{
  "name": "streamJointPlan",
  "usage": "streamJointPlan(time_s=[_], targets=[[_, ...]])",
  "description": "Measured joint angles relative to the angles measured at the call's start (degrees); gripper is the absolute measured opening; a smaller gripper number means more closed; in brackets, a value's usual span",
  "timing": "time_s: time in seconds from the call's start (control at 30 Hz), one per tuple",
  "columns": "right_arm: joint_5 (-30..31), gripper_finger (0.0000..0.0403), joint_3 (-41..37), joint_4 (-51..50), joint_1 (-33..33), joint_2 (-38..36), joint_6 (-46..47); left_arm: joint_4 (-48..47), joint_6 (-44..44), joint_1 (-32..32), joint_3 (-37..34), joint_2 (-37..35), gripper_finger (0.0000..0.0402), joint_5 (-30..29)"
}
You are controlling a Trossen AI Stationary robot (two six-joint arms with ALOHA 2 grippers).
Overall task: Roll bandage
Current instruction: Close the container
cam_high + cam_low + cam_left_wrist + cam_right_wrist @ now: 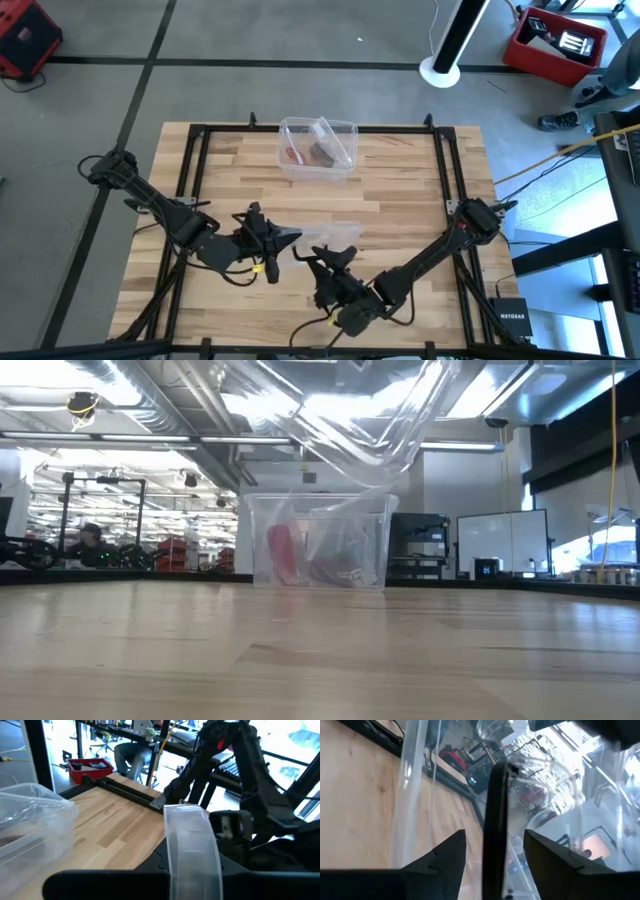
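Note:
The bandage is a small red roll (292, 154) inside the clear plastic box (345, 168) at the table's far middle; it also shows through the box wall in the low view (282, 552). The box's clear lid (335, 232) is held in the air over the table's middle, and shows high in the low view (350, 420). My left gripper (290, 238) is shut on the lid's left end. My right gripper (335, 256) is open, its fingers on either side of the lid's edge without touching it. My left gripper holds the clear lid by its left end rim (192, 845), pinched between the two fingers, coming level from the table's left. The fingers themselves hide the exact place of contact. The lid is lifted clear of the table and tilted.
A dark object (322, 153) lies in the box beside the red roll. A black metal frame (190, 160) runs round the tabletop. Bare wood lies between the box and the arms. A person sits beyond the table (132, 755).

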Motion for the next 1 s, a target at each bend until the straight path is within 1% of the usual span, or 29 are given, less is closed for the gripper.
streamJointPlan(time_s=[0.1,0.2,0.27,0.4,0.43,0.57,0.73,0.8,0.87,0.93,1.0], targets=[[0.4,0.02,0.0,0.3,-0.5,0.0,-1.4,0.5,0.0,-0.1,0.0,0.0,0.0024,0.2],[2.2,0.0175,0.0,0.7,-0.7,0.0,-2.4,0.4,0.1,-0.2,0.0,0.0,0.0026,0.2],[2.1,0.0141,0.0,0.7,-0.7,0.0,-2.4,0.4,0.1,-0.2,0.0,0.0,0.002,0.3],[2.1,0.005,0.0,0.7,-0.6,0.0,-2.3,0.2,-1.1,0.0,0.0,0.0,0.0017,0.5],[2.3,0.0033,0.0,1.0,-0.6,0.1,-2.2,0.2,-1.4,0.0,0.0,0.0,0.0018,0.5],[1.9,0.0033,0.0,1.2,-0.6,0.0,-2.2,0.5,-2.1,0.4,0.0,0.0,0.0042,0.3],[1.5,0.0034,0.0,1.1,0.1,0.1,-2.9,0.6,1.1,1.9,0.0,-0.7,0.0087,0.1],[1.6,0.0034,0.0,0.8,0.5,0.0,-3.3,-0.2,3.5,2.7,0.0,-2.2,0.0107,0.4],[0.4,0.0034,0.0,0.0,0.5,-0.7,-4.4,-0.7,7.6,3.3,-0.1,-4.4,0.0125,-0.1],[-0.6,0.0034,-0.1,-1.6,0.3,-1.7,-4.7,-3.6,11.8,3.8,0.0,-8.1,0.0139,-1.2],[-2.7,0.0034,-0.1,-4.1,-0.7,-3.5,-4.9,-8.6,14.0,4.1,0.1,-11.8,0.0149,-3.7]])
